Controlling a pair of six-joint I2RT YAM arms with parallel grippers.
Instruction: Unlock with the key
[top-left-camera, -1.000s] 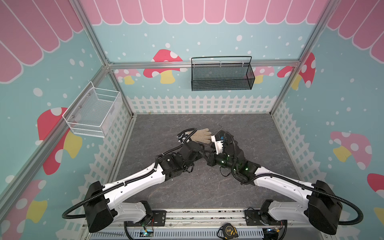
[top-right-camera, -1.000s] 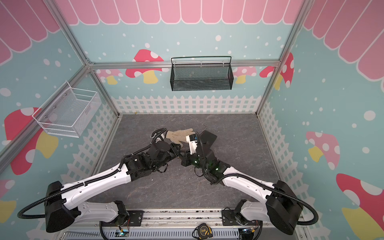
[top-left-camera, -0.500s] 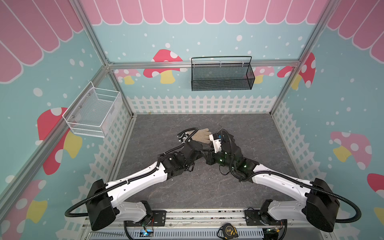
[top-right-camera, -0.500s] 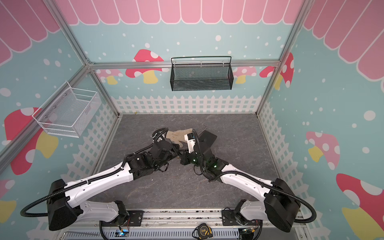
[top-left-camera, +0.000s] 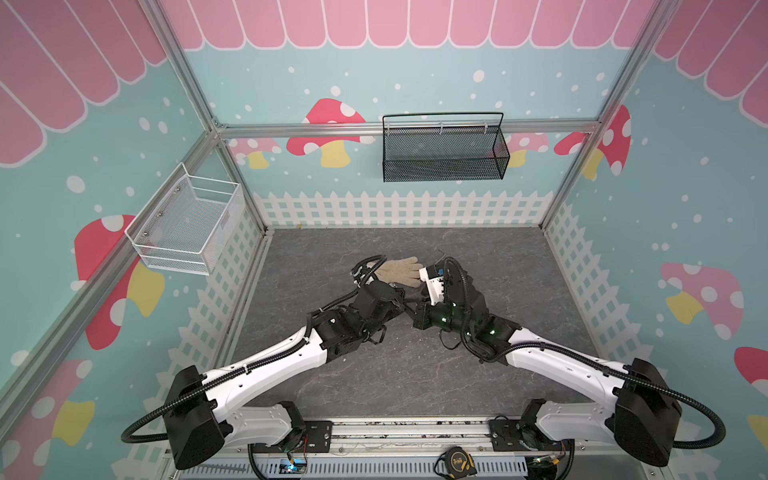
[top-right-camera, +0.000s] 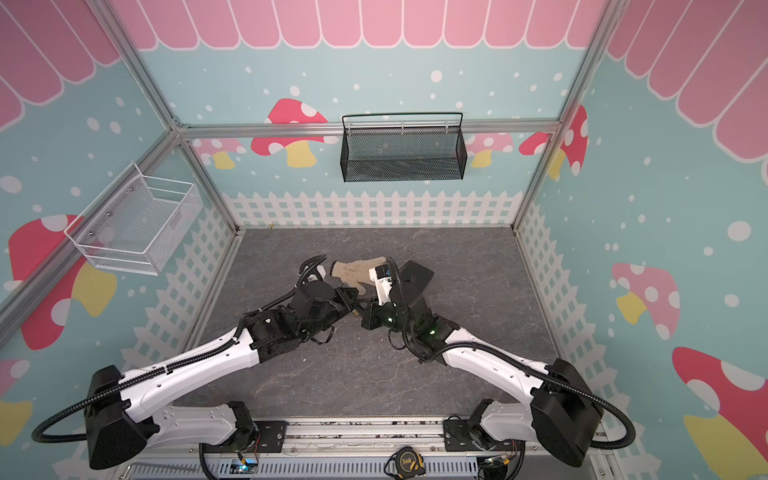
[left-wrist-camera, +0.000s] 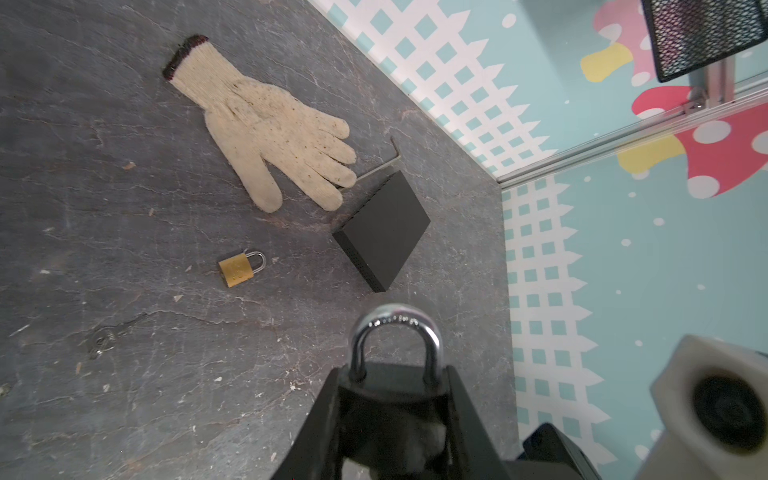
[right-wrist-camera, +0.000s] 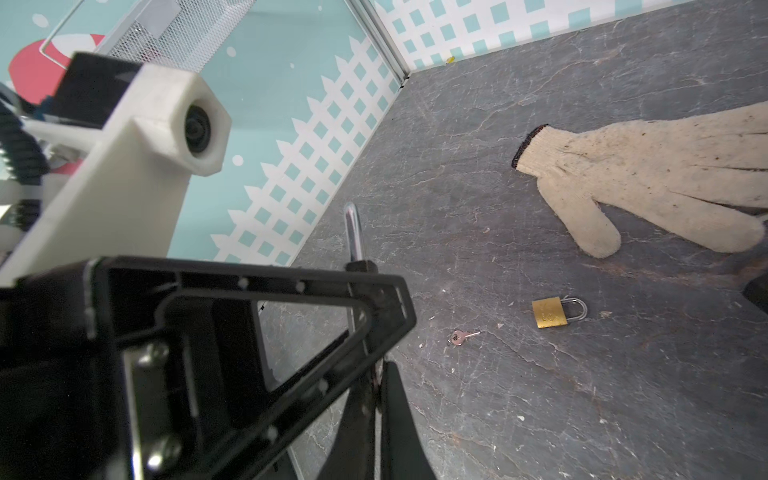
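Observation:
A black padlock with a silver shackle is clamped between the fingers of my left gripper, shackle pointing away from the wrist. In the right wrist view the same padlock's shackle stands up behind the left gripper's black finger frame. My right gripper is shut, with a thin sliver of metal, apparently the key, pinched at its tips right against the padlock's underside. In both top views the two grippers meet tip to tip above mid-floor.
On the floor lie a small brass padlock, a small loose key, a beige knit glove, a flat black box and a hex wrench. A black basket and a white basket hang on the walls.
The left gripper's fingers have closed in on the black padlock. Both arms have stayed nearly in place, tips together.

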